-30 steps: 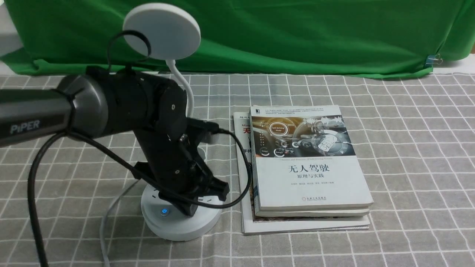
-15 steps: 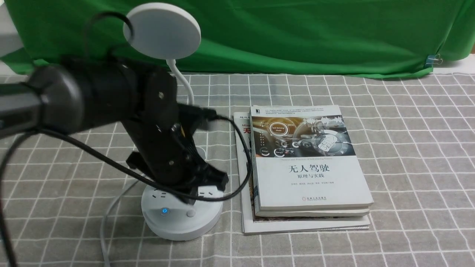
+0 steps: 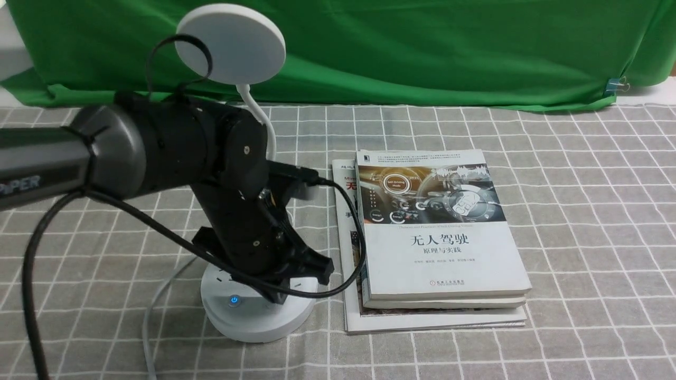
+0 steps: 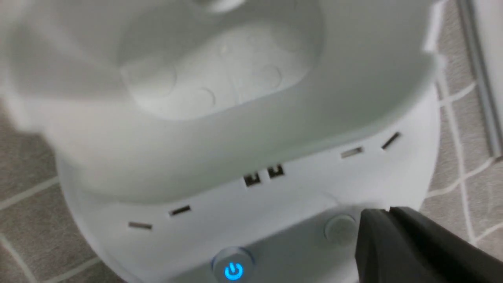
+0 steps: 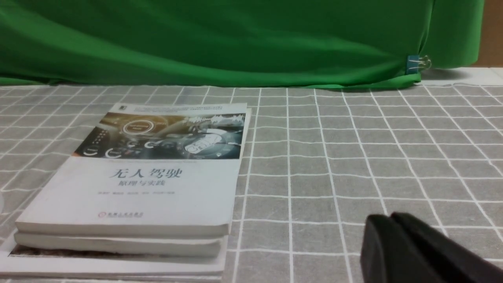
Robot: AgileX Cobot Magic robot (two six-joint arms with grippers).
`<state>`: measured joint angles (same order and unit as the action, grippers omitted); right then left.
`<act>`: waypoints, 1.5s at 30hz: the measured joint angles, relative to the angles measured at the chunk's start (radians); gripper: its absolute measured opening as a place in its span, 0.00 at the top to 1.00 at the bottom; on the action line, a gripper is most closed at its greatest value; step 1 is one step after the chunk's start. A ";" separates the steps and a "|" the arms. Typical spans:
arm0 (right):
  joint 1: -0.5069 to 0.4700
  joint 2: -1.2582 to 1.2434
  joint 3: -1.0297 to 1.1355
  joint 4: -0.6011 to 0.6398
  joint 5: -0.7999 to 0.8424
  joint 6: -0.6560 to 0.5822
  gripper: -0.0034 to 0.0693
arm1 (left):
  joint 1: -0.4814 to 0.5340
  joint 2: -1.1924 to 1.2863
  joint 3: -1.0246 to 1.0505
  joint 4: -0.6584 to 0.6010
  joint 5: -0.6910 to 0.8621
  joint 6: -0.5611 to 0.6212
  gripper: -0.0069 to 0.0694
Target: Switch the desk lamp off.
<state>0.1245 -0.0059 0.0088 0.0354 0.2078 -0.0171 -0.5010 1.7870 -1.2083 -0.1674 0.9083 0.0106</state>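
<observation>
Standing at the lower left of the front view on a grey woven tablecloth (image 3: 581, 211) with a white grid: the white desk lamp (image 3: 231, 44), smooth matte plastic. Flat round disc head high at upper left, on a thin curved neck (image 3: 262, 124) that drops behind the black arm. Round puck-shaped base (image 3: 248, 322) below, with narrow socket slots (image 4: 263, 179) cut into its top and a small open cup (image 4: 220, 78) rising from its middle. Two round buttons on the sloping front edge: power button (image 4: 234, 270) glowing blue with a ring-and-bar mark, and plain grey button (image 4: 340, 228) beside it, unlit.

Left gripper (image 3: 275, 300) down on the base, dark hard-edged fingers (image 4: 397, 243) brought together with no gap and nothing between them. Tip touching the base right at the rim of the plain button; cannot tell whether actually pressing it. Glossy black cable (image 3: 351, 248) looping from the wrist past the base's right side. Thin pale cord (image 3: 150, 316) trailing from the base toward the bottom edge.

Right gripper (image 5: 389, 222) at the lower right of its own wrist view, matte black fingers likewise closed and empty, high over the tablecloth and well apart from the lamp.

Just right of the base, a flat stack of books (image 3: 438, 232) with glossy white covers, a dark dashboard picture across the top one. Draped green cloth (image 3: 422, 47) along the back, held by a small binder clip (image 3: 615, 84) at upper right.
</observation>
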 joint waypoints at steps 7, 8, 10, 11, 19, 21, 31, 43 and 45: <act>0.000 0.000 0.000 0.000 0.000 0.000 0.90 | 0.000 -0.224 0.191 -0.002 -0.072 -0.003 0.91; 0.000 0.000 0.000 0.000 0.000 0.000 0.90 | 0.000 -0.305 0.263 -0.006 -0.116 -0.004 0.91; 0.000 0.000 0.000 0.000 0.000 0.000 0.90 | 0.000 -0.451 0.385 -0.006 -0.204 -0.004 0.91; 0.000 0.000 0.000 0.000 0.000 0.000 0.90 | 0.000 -0.481 0.409 -0.006 -0.225 -0.004 0.91; 0.000 0.000 0.000 0.000 0.000 0.000 0.90 | 0.000 -0.964 0.811 -0.029 -0.646 -0.011 0.91; 0.000 0.000 0.000 0.000 0.000 0.000 0.90 | 0.000 -1.033 0.858 -0.023 -0.669 -0.011 0.91; 0.000 0.000 0.000 0.000 0.000 0.000 0.90 | 0.000 -1.154 0.929 0.019 -0.683 -0.011 0.91; 0.000 0.000 0.000 0.000 0.000 0.000 0.90 | 0.000 -1.209 0.931 0.035 -0.742 0.085 0.91; 0.000 0.000 0.000 0.000 0.000 0.000 0.90 | 0.017 -1.264 0.931 0.056 -0.759 0.106 0.91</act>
<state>0.1245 -0.0059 0.0088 0.0354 0.2078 -0.0171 -0.4842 0.5227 -0.2772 -0.1114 0.1497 0.1162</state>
